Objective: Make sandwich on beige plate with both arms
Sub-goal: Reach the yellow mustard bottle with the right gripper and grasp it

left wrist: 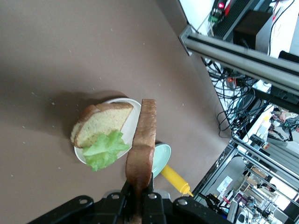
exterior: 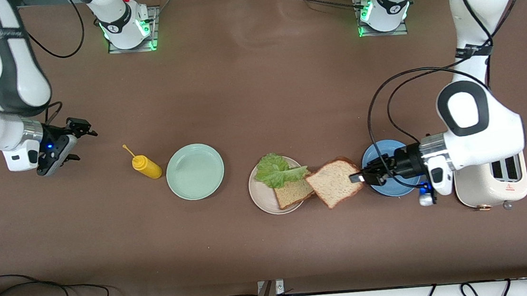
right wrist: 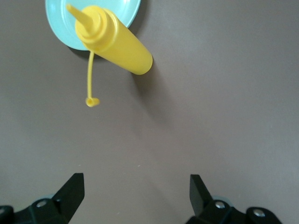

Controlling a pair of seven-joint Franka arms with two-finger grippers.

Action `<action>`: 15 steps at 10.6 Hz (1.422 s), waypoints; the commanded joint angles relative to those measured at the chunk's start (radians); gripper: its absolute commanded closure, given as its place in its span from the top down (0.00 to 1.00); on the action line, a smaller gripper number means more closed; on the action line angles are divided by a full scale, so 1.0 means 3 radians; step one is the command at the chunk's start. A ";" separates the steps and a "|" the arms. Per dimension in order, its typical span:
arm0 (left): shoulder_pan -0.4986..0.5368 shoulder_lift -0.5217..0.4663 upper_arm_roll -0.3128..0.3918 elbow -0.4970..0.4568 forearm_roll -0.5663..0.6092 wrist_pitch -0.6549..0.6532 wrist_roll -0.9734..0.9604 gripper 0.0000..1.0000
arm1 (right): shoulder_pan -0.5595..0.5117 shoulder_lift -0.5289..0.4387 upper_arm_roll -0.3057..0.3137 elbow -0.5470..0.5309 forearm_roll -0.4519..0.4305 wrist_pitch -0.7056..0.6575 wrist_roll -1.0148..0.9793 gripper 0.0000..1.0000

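The beige plate (exterior: 262,196) bears one tan bread slice (exterior: 293,190) with a ruffled green lettuce leaf (exterior: 277,170) lying partly on it. My left gripper (exterior: 356,177) is shut on the crust edge of a second bread slice (exterior: 335,182), held tilted in the air beside the beige plate, between it and the blue plate. In the left wrist view this held slice (left wrist: 142,144) stands edge-on between the jaws of the left gripper (left wrist: 140,191), over the plate (left wrist: 135,105), bread (left wrist: 100,123) and lettuce (left wrist: 105,149). My right gripper (exterior: 83,145) waits open and empty at the right arm's end of the table.
A blue plate (exterior: 388,187) lies under the left gripper's wrist, with a cream toaster (exterior: 491,183) beside it. A mint green plate (exterior: 195,171) and a lying yellow squeeze bottle (exterior: 147,167) sit between the beige plate and the right gripper (right wrist: 135,189); the right wrist view shows the bottle (right wrist: 117,44).
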 commanded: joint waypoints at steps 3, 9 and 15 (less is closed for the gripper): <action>0.0501 -0.0095 -0.0363 0.0000 0.0703 -0.0201 0.0026 0.00 | -0.0206 0.0418 -0.0042 -0.0012 0.1341 0.0092 -0.1867 1.00; 0.0619 -0.0141 -0.0368 0.0097 0.1863 -0.0606 0.0026 0.00 | -0.0273 0.0935 -0.0042 -0.0012 0.2867 -0.0342 -0.3547 1.00; 0.0583 -0.0126 -0.0363 0.0241 0.2386 -0.0765 0.0031 0.00 | -0.0252 0.1227 0.0110 -0.0001 0.3389 -0.0700 -0.3880 1.00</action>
